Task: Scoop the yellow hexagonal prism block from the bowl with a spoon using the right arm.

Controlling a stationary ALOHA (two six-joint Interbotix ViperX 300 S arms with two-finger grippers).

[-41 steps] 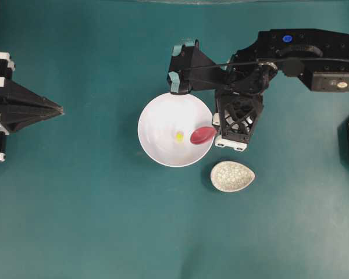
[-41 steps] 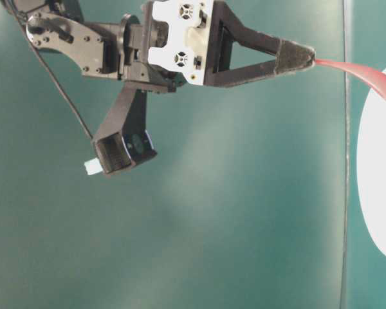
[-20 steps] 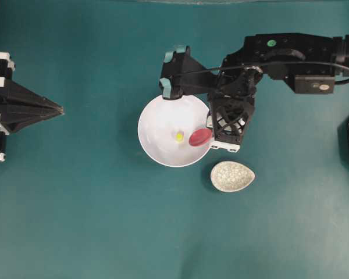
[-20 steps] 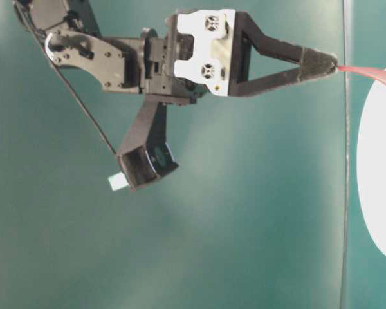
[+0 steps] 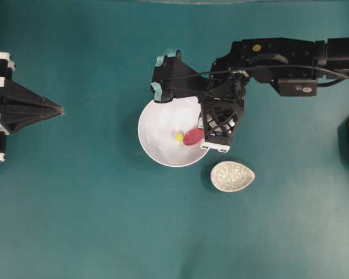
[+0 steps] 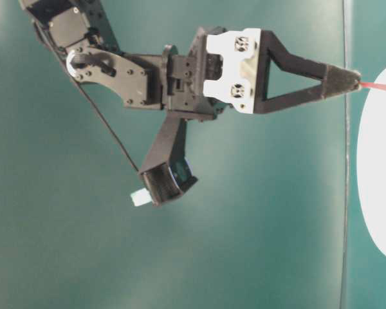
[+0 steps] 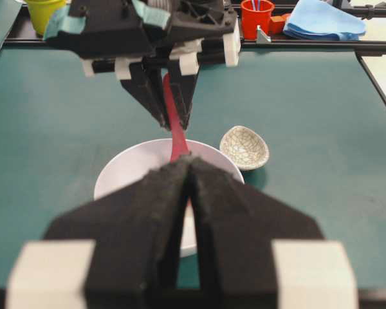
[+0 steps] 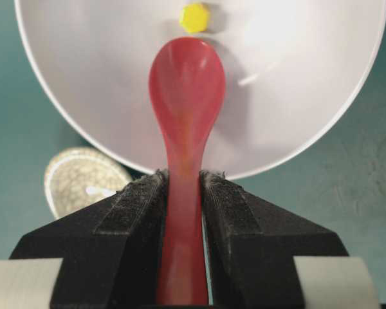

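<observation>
The white bowl (image 5: 158, 125) holds the yellow hexagonal prism block (image 5: 178, 136) near its middle. My right gripper (image 8: 182, 177) is shut on the handle of the pink-red spoon (image 8: 186, 84), at the bowl's right rim. The spoon's scoop (image 5: 193, 137) lies inside the bowl with its tip right beside the block (image 8: 194, 17); I cannot tell if they touch. From table level, the right gripper (image 6: 349, 81) points at the bowl (image 6: 376, 174) with the spoon (image 6: 381, 84) sticking out of it. My left gripper (image 5: 57, 108) rests shut and empty at the far left, its tips (image 7: 192, 162) aimed toward the bowl (image 7: 125, 170).
A small speckled oval dish (image 5: 232, 176) sits just right of and below the bowl, close to the right wrist. In the left wrist view a red cup (image 7: 256, 16), a blue cloth (image 7: 325, 19) and a yellow-green cup (image 7: 44, 11) stand beyond the table's far edge.
The right arm has moved left, carrying the spoon's scoop from the bowl's right rim inward to just beside the yellow block. The left arm has stayed still.
</observation>
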